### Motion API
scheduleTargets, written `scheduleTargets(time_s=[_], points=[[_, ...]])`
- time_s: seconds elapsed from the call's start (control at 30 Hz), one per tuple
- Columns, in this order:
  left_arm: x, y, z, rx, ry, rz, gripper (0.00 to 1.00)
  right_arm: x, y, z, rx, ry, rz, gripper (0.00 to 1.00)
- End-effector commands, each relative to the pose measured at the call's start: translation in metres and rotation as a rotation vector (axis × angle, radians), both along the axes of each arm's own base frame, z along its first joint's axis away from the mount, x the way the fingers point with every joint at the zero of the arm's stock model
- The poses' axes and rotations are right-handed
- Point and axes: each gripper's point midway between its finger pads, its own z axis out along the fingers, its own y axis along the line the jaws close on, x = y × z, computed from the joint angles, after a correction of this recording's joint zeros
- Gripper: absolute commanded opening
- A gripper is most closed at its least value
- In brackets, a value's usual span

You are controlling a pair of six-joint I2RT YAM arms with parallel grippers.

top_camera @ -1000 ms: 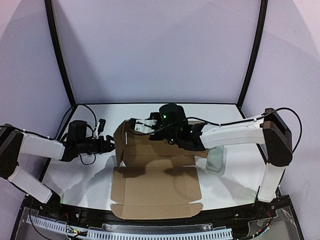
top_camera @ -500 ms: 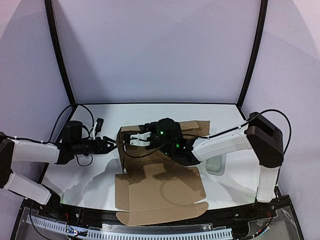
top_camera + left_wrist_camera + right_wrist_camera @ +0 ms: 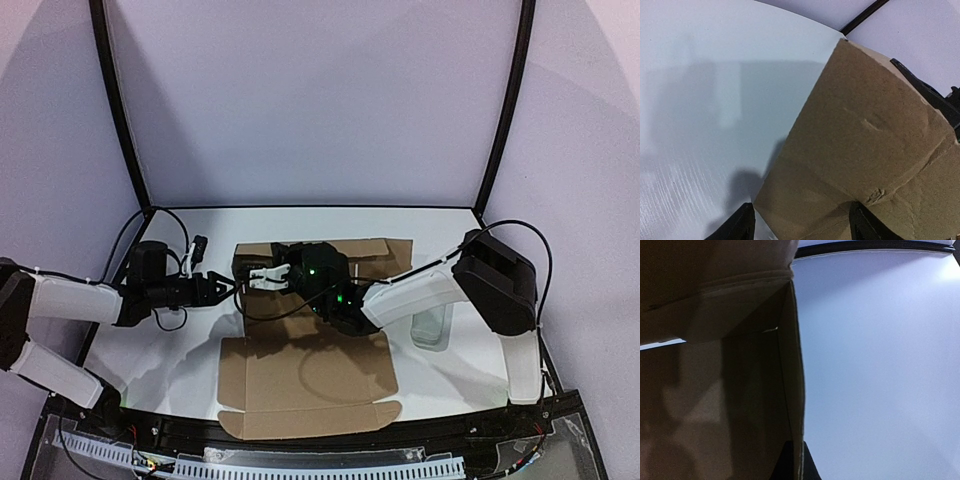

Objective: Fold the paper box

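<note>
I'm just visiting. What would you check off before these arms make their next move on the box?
1. Left end effector open at the paper box corner: ok.
2. Right end effector pinching its left wall: ok.
3. Front panel folded up: not ok, lies flat.
4. Right wall raised: cannot tell, right arm hides it.
5. Pale object apart from the cardboard: ok.
</note>
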Motion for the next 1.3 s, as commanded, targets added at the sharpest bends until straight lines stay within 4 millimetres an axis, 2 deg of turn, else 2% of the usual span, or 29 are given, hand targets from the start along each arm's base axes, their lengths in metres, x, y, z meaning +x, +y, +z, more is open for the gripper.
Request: scheduleTargets(time_s=[0.0,0.03,0.2,0.33,0.43,0.63,0.73,0.87,0.97,1.13,1.27], points=[[-0.003,-0.008,0.013,-0.009,-0.053,-0.054,0.7,-0.003,0.002,0.034,0.109,-0.046,0.014,0.0],[-0.008,-0.009,0.015,-0.012,-0.058,-0.074,0.76,-0.004,0.001,0.033,0.108,-0.043,0.012,0.0],[-0.029,-0.012,0.019,-0.029,-0.083,-0.156,0.93,-0.008,-0.003,0.031,0.107,-0.012,0.025,0.0],[-0.038,-0.015,0.023,-0.056,-0.097,-0.204,0.99,-0.012,-0.005,0.032,0.116,0.015,0.043,0.0],[-0.042,-0.017,0.025,-0.072,-0.11,-0.225,0.99,-0.014,-0.005,0.032,0.114,0.028,0.054,0.0],[-0.037,-0.018,0.021,-0.077,-0.108,-0.217,0.99,-0.017,-0.006,0.03,0.112,0.043,0.062,0.0],[-0.02,-0.015,0.017,-0.057,-0.094,-0.147,0.99,-0.022,-0.006,0.024,0.104,0.077,0.083,0.0],[-0.007,-0.015,0.013,-0.051,-0.087,-0.104,0.94,-0.03,-0.005,0.014,0.082,0.092,0.108,0.0],[0.003,-0.005,0.006,-0.012,-0.081,-0.021,0.9,-0.033,-0.004,0.007,0.069,0.095,0.11,0.0],[0.003,0.001,0.007,0.019,-0.118,0.028,0.9,-0.04,-0.001,-0.004,0.04,0.084,0.112,0.0],[0.001,-0.002,0.006,0.054,-0.133,0.046,0.88,-0.046,0.002,-0.016,0.003,0.06,0.107,0.0]])
